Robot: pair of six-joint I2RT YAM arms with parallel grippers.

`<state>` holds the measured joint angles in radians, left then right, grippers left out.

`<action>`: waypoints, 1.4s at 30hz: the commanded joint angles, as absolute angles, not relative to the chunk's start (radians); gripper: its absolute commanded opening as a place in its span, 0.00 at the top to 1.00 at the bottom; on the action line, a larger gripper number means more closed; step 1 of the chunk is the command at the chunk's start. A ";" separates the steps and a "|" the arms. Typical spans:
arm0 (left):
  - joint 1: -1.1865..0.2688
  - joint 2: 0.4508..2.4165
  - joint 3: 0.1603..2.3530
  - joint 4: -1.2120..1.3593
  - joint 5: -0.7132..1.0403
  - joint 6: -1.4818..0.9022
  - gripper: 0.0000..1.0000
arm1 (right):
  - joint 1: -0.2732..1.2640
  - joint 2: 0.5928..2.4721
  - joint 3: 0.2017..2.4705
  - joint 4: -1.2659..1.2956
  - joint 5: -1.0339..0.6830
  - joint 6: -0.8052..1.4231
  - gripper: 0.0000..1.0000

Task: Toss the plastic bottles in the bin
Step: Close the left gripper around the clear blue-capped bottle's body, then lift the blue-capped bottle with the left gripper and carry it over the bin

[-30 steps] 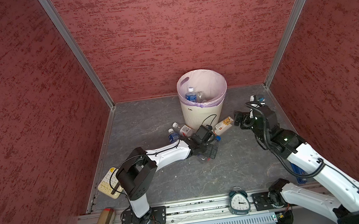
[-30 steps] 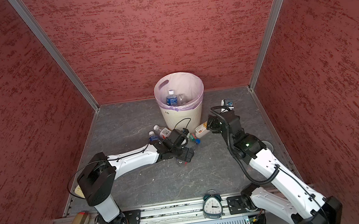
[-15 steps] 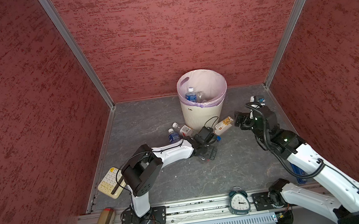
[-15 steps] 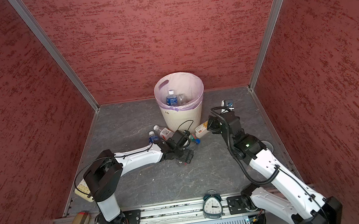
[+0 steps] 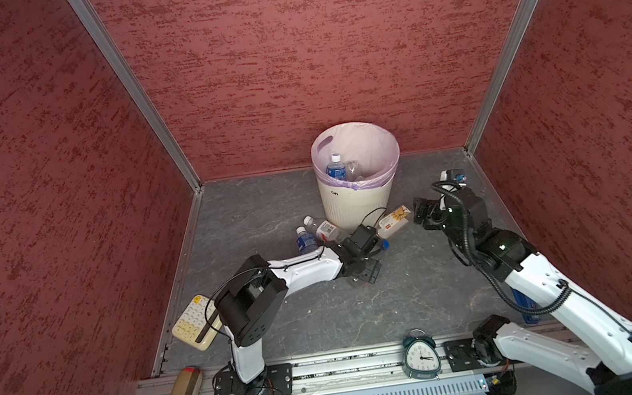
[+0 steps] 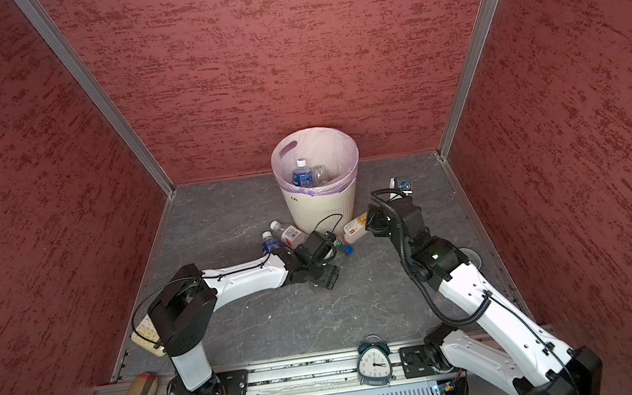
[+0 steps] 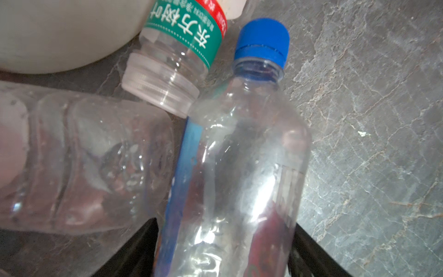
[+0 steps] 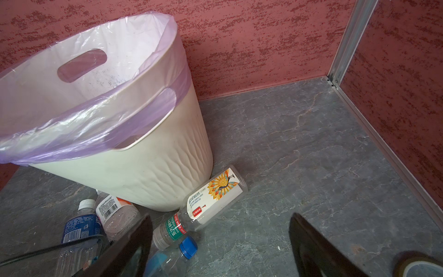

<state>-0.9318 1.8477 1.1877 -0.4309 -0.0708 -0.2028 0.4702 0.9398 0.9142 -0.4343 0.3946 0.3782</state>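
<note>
The blue-capped bottle (image 7: pixel 239 167) lies on the bench (image 7: pixel 371 120) between the fingers (image 7: pixel 134 251) of my left gripper (image 7: pixel 223 259). The left wrist view shows them flanking its body, but I cannot tell whether they press on it. In both top views the wrist covers all but its cap.

Just beside it, a white-orange bottle (image 8: pixel 215 194) lies at the foot of the bin (image 8: pixel 143 172). A red-white bottle (image 8: pixel 115 211) and a blue-label bottle (image 8: pixel 79 225) lie close by.

Only the top views show the bottles in the bin. There an upright bottle (image 5: pixel 334 168) stands beside clear shapes I can't make out.

My right gripper (image 8: pixel 220 254) hangs wide open and empty near the white-orange bottle. A tape roll (image 8: pixel 419 268) is cut off at the edge of the right wrist view.
</note>
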 commanded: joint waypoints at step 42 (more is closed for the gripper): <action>-0.989 1.325 0.863 -0.337 -0.290 -0.230 0.37 | 0.460 0.968 0.826 -0.383 0.349 0.452 0.09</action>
<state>-0.9829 1.3830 0.8841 -0.3782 -0.2398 -0.2127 0.4683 0.9615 0.8436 -0.4122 0.3611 0.4274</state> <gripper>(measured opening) 0.630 0.907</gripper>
